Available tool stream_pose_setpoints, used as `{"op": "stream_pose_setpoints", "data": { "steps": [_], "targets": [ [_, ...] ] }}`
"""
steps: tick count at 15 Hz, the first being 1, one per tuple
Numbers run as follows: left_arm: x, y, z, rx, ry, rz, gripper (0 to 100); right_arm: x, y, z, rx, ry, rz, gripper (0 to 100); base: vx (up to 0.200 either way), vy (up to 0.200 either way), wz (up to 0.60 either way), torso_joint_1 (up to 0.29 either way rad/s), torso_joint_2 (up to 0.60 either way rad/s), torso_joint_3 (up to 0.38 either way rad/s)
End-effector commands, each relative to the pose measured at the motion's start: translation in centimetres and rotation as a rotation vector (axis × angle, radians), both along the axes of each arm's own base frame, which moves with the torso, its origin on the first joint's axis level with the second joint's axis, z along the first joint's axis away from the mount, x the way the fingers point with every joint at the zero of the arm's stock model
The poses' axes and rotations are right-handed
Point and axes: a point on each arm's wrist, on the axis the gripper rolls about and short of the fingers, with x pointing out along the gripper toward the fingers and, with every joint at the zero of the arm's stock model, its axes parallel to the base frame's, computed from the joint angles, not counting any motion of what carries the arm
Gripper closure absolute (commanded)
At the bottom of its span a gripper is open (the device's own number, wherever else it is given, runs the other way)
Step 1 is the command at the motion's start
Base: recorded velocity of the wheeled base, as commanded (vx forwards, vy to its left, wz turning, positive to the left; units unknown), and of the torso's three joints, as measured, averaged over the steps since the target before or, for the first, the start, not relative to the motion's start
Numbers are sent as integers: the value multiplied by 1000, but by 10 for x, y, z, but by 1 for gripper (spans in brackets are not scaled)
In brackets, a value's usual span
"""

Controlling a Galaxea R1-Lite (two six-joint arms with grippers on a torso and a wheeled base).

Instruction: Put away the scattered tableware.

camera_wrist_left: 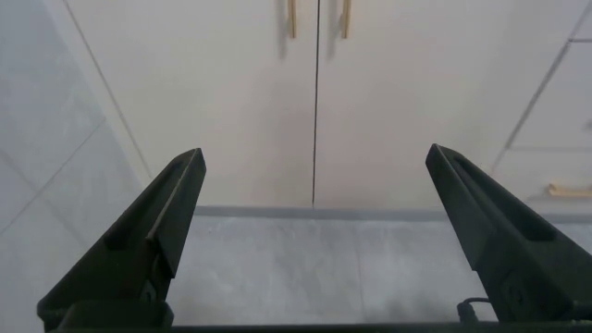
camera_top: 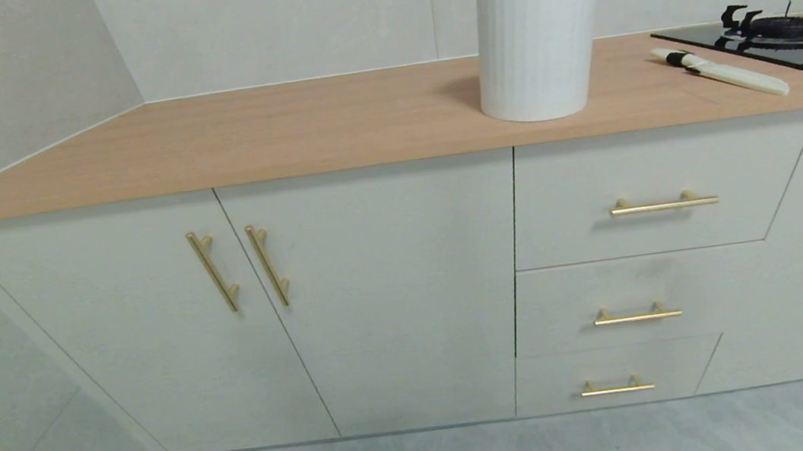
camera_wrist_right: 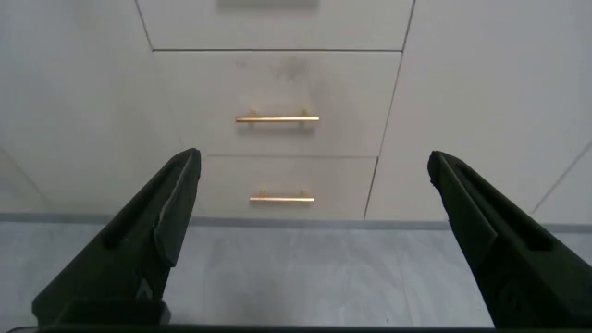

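**While the knife lies on the surface, both end effectors hang open and empty**

Where the head view looks down on the light wooden surface (camera_top: 282, 129), it takes in a pale cream knife with a black band at its handle (camera_top: 719, 70). The knife lies flat toward the robot's right end, just beside the black gas hob (camera_top: 791, 32). It is near, but apart from, a tall white ribbed cylindrical container (camera_top: 538, 25) standing upright to its left.

The wrist views look lower, at the pale cabinet fronts. The left wrist view faces the seam between two cupboard doors, with the lower ends of their two gold bar handles (camera_wrist_left: 291, 18) showing, and the grey tiled floor (camera_wrist_left: 305, 268) below. The right wrist view faces the stacked drawers, with the middle drawer's gold handle (camera_wrist_right: 277, 118) above the bottom drawer's (camera_wrist_right: 281, 197).

The knife is therefore up on the surface, well apart from both end effectors (they sit low, facing the cabinet fronts).

The left end effector (camera_wrist_left: 314, 155) has its two dark fingers spread wide, with nothing between them and nothing touched. The right end effector (camera_wrist_right: 314, 157) is spread just as wide and holds nothing.
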Motion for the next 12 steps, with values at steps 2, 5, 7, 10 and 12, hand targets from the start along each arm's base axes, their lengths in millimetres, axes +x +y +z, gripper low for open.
{"op": "stream_pose_setpoints", "data": {
  "steps": [2, 5, 7, 10, 12],
  "targets": [
    [0, 0, 0, -1, -1, 1, 0, 0, 0, 0, 0, 3, 1, 0, 200, 0, 0, 5, 2, 2],
    [0, 0, 0, -1, 0, 1, 0, 0, 0, 0, 0, 4, 1, 0, 200, 0, 0, -4, -2, 1],
    [0, 0, 0, -1, 0, 1, 0, 0, 0, 0, 0, 3, 1, 0, 200, 0, 0, 0, 2, 5],
    [0, 0, 0, -1, -1, 1, 0, 0, 0, 0, 0, 3, 0, 0, 200, 0, 0, -1, 2, 2],
    [0, 0, 0, -1, 0, 1, 0, 0, 0, 0, 2, 1, 0, 0, 100, 0, 0, -1, 4, -4]
  ]
}}
